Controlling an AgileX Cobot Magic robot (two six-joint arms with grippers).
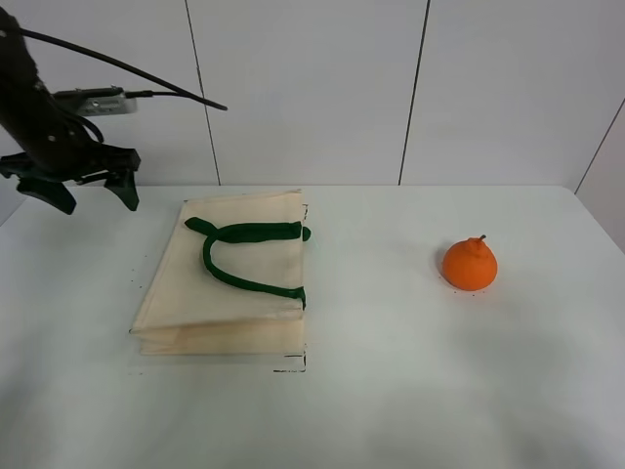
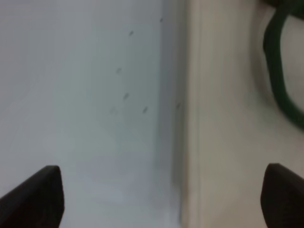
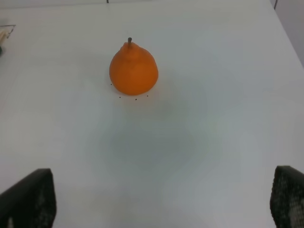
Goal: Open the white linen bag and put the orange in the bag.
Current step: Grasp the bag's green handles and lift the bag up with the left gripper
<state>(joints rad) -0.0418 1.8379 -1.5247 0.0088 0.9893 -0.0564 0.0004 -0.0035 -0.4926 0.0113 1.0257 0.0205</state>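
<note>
The white linen bag (image 1: 234,293) lies flat and closed on the table, its dark green handles (image 1: 249,256) resting on top. My left gripper (image 1: 96,198) hangs open and empty above the table, to the left of the bag's far corner. The left wrist view shows the bag's left edge (image 2: 228,118), a handle loop (image 2: 278,80) and my open gripper (image 2: 164,194). The orange (image 1: 470,264) stands upright on the table, right of the bag. In the right wrist view the orange (image 3: 133,71) sits ahead of my open, empty right gripper (image 3: 164,199). The right arm is out of the exterior view.
The white table (image 1: 391,391) ends at a white panelled wall (image 1: 312,88) behind. A cable (image 1: 127,68) trails from the left arm. A corner of the bag (image 3: 4,33) shows at the edge of the right wrist view.
</note>
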